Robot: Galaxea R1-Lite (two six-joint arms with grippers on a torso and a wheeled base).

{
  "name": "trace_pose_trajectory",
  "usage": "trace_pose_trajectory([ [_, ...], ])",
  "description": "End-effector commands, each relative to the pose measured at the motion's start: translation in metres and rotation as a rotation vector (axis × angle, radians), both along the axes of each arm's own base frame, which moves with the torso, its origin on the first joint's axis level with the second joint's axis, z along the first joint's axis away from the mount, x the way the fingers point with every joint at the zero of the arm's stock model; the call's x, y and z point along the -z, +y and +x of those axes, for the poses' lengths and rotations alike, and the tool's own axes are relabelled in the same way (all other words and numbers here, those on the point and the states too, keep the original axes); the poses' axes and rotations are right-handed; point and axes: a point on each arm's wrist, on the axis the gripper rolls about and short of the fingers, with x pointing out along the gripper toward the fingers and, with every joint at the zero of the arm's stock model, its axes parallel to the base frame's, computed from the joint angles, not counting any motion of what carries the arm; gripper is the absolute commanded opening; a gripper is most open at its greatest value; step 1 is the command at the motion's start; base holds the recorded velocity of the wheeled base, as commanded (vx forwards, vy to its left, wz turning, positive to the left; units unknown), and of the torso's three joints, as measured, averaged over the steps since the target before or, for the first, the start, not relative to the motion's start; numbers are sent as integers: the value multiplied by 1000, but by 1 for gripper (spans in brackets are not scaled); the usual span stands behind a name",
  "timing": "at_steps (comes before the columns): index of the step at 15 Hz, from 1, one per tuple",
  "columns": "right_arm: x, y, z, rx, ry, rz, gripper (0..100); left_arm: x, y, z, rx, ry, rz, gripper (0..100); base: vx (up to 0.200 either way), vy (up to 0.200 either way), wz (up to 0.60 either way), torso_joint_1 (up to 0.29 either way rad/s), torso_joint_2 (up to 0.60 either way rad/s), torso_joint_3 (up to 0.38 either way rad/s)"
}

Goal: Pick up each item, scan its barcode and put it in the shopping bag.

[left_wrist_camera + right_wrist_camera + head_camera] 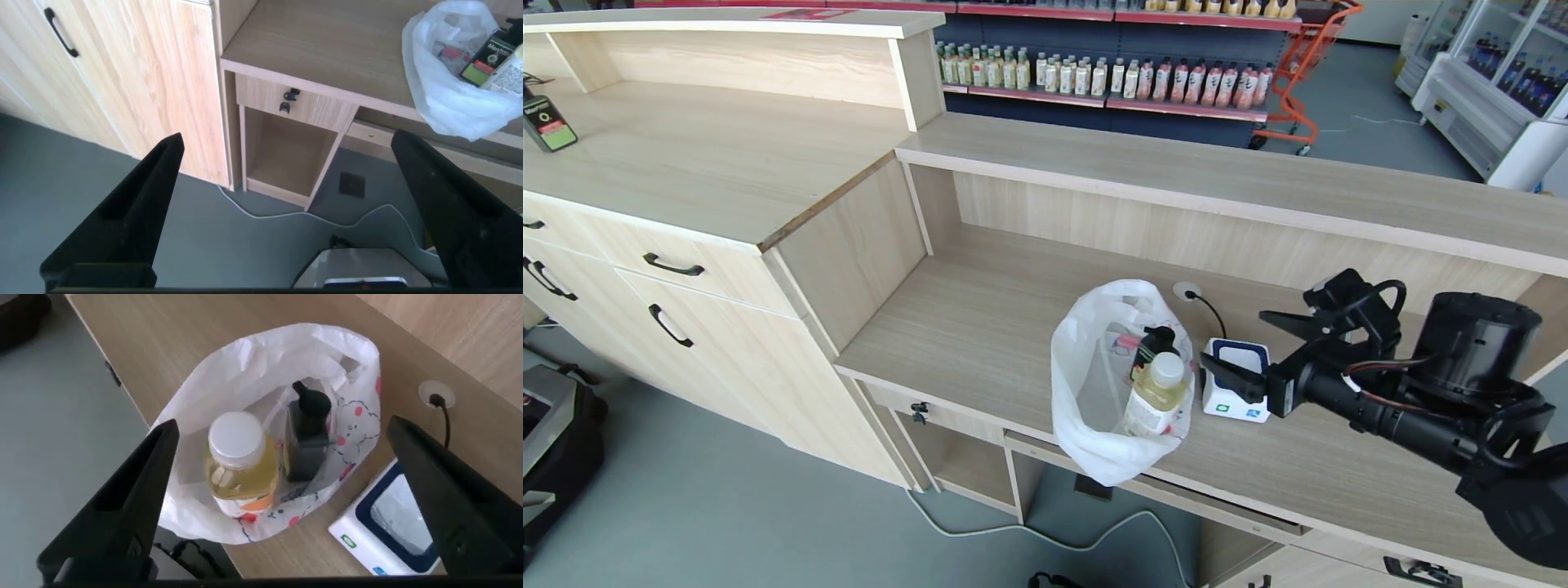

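Item 1: black jointed right arm [1388, 415]. I held it stretched forward and toward the left, near level.
Item 2: black two-fingered right gripper [1235, 347], fingers spread wide, empty.
Item 3: black two-fingered left gripper [288, 143], fingers spread wide, empty.

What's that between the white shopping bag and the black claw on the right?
A white-and-blue barcode scanner, standing on the counter beside the shopping bag; in the head view the open right gripper hangs over it.
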Motion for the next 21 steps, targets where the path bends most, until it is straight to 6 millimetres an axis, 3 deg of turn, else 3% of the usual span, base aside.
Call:
trace_pose_trajectory([
  [1,-34,-32,-24,119,-92,-20,100,0,0,0,0,0,-1,100,0,0,0,0,0,0],
  [2,-35,-51,-26,188,-112,-106,100,0,0,0,0,0,-1,100,0,0,-600,2,-2,7],
  [4,-41,-68,-35,256,-115,-144,100,0,0,0,0,0,-1,100,0,0,-600,0,12,5],
  [7,-50,-84,-52,326,-88,-138,100,0,0,0,0,0,-1,100,0,0,-600,4,5,4],
  [12,-51,-93,-89,399,-19,43,100,0,0,0,0,0,-1,100,0,0,0,0,0,0],
  [18,-4,-102,-179,629,-16,47,100,0,0,0,0,0,-1,100,0,0,0,0,0,0],
  [21,20,-89,-220,710,24,58,100,0,0,0,0,0,-1,100,0,0,0,0,0,0],
])
